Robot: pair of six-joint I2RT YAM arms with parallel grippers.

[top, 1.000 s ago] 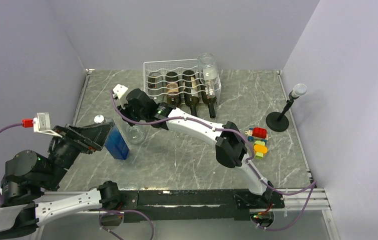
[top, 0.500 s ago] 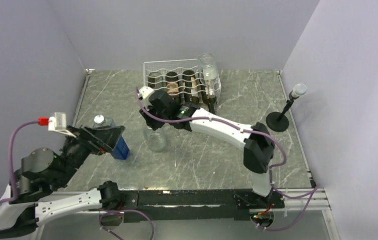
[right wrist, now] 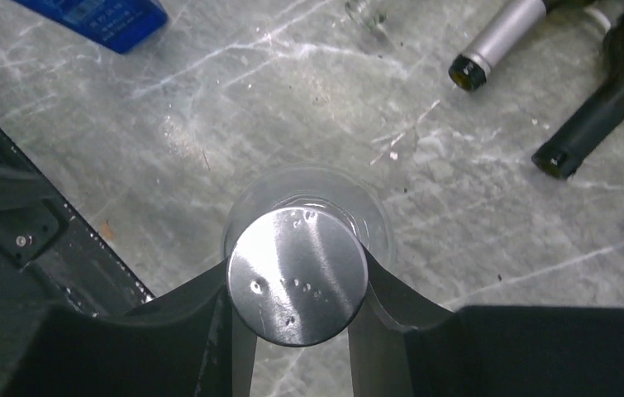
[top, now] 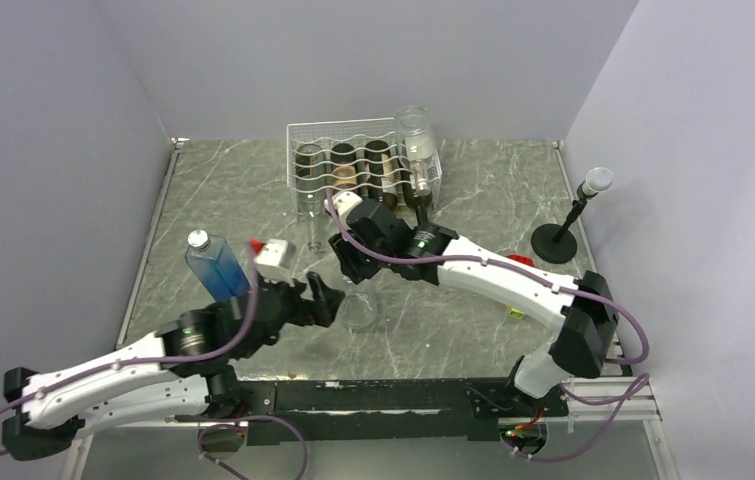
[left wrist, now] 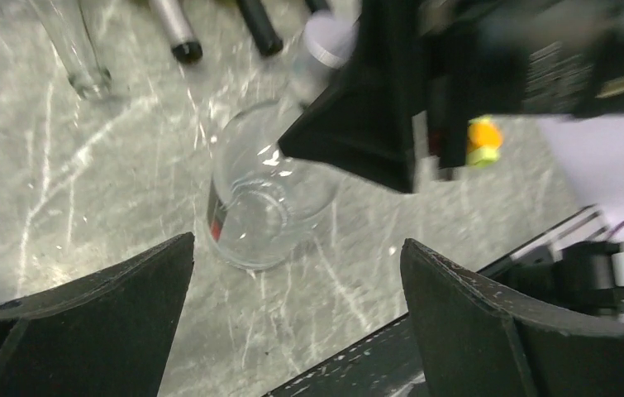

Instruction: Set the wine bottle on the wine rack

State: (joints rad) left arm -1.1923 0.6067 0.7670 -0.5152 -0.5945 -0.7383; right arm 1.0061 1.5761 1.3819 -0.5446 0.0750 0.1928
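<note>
A clear glass wine bottle [top: 359,308] with a silver cap [right wrist: 297,275] is being carried upright over the marble table [top: 253,180], near the front middle. My right gripper [top: 356,272] [right wrist: 297,277] is shut on its neck just under the cap. My left gripper [top: 323,300] [left wrist: 298,240] is open, close to the bottle's left side, and the bottle [left wrist: 259,207] lies just beyond its fingertips. The white wire wine rack [top: 298,135] stands at the back with three dark bottles [top: 358,170] in it, a clear one [top: 311,215] at its left and another clear one [top: 418,140] on top at the right.
A blue bottle [top: 215,268] stands behind my left arm. A microphone on a black stand [top: 558,240] is at the right. Coloured toy blocks [top: 520,262] lie partly behind my right arm. Dark bottle necks [right wrist: 498,45] stick out in front of the rack.
My right gripper carried the clear bottle from the left towards the front middle. My left gripper left the blue bottle standing and swung right to the clear bottle.
</note>
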